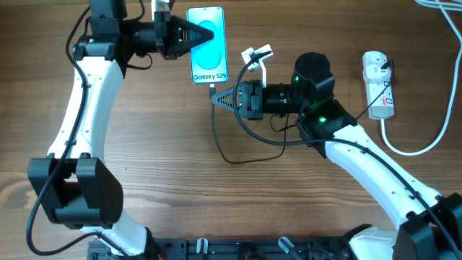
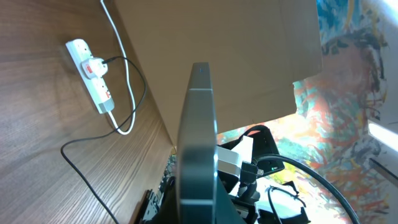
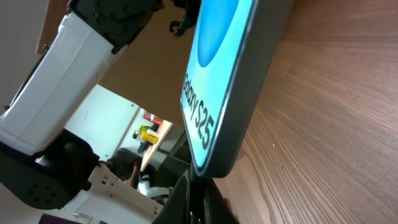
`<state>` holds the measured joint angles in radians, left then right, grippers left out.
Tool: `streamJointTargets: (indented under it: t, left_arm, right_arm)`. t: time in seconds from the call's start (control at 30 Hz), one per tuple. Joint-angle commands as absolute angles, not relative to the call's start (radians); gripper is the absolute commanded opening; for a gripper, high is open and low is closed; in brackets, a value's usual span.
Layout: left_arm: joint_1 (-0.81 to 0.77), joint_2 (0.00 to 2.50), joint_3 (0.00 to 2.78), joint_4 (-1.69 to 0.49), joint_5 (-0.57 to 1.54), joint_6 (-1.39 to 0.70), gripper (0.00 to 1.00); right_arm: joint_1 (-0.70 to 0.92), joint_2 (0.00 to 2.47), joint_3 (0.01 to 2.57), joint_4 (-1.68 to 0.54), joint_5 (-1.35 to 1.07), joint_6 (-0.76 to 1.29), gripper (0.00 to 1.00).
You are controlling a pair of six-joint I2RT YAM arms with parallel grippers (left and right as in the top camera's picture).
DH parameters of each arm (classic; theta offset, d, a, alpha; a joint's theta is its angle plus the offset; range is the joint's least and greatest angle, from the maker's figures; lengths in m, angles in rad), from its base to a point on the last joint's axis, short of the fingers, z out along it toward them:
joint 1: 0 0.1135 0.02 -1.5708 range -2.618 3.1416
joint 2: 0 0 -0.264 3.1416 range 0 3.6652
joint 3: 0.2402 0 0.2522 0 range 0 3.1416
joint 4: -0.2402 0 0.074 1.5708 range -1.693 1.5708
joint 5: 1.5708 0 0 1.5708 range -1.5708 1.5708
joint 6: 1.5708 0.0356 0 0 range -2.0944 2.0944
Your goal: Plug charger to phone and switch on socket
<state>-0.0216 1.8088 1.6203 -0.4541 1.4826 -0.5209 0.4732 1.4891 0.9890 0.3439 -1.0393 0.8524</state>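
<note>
The phone, its cyan screen reading "Galaxy S25", is held up over the back centre of the table. My left gripper is shut on its left edge. In the left wrist view the phone's dark edge stands between the jaws. My right gripper is shut on the charger's plug tip right at the phone's bottom edge. The right wrist view shows the fingers under the phone. The black cable loops towards me. The white socket lies far right and also shows in the left wrist view.
The socket's thick white cord curves along the right edge of the wooden table. A white tag or clip sticks up by the right wrist. A white plug sits in the socket.
</note>
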Motion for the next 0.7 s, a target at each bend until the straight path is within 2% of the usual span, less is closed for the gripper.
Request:
streamJointTargets:
  t: [0.0,0.67]
  left_arm:
    - [-0.031,1.788,1.629,-0.434,1.500,-0.501,0.04]
    - [-0.057,1.788,1.629,-0.426,1.515,-0.451,0.04]
  right_arm:
    - [0.470,1.500,0.988,0.343,-1.056,0.865,0.04]
    - [0.470,1.500,0.988,0.355,-1.054,0.867,0.04]
